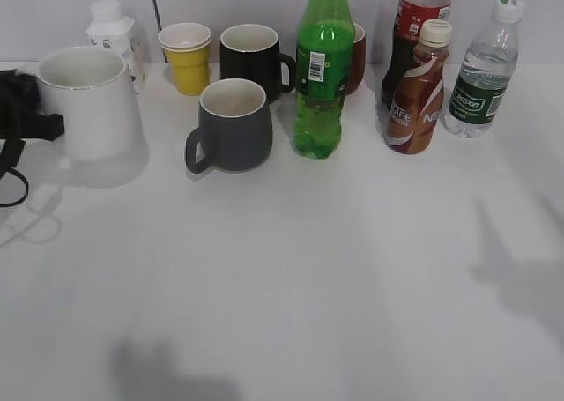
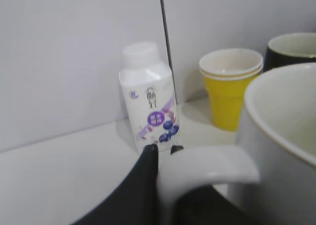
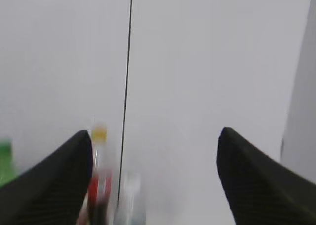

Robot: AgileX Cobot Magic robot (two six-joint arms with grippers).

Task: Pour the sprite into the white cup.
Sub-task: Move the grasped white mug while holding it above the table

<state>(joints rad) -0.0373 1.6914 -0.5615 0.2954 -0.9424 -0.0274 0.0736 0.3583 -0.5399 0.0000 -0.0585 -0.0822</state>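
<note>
The left hand (image 2: 165,185) pinches the white cup's (image 1: 88,101) handle at nine o'clock; the right hand (image 3: 155,180), spread and empty, must next reach the sprite (image 1: 322,75).

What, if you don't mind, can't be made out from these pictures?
- Sprite: cap cut off by the exterior view's top edge; the right wrist view shows only a green blur at its left edge.
- White cup: its handle is hidden in the exterior view; the left wrist view shows it between dark jaws, but the frame's bottom edge hides the contact.
- Right gripper: outside the exterior view; the bottles beyond it are blurred.
</note>
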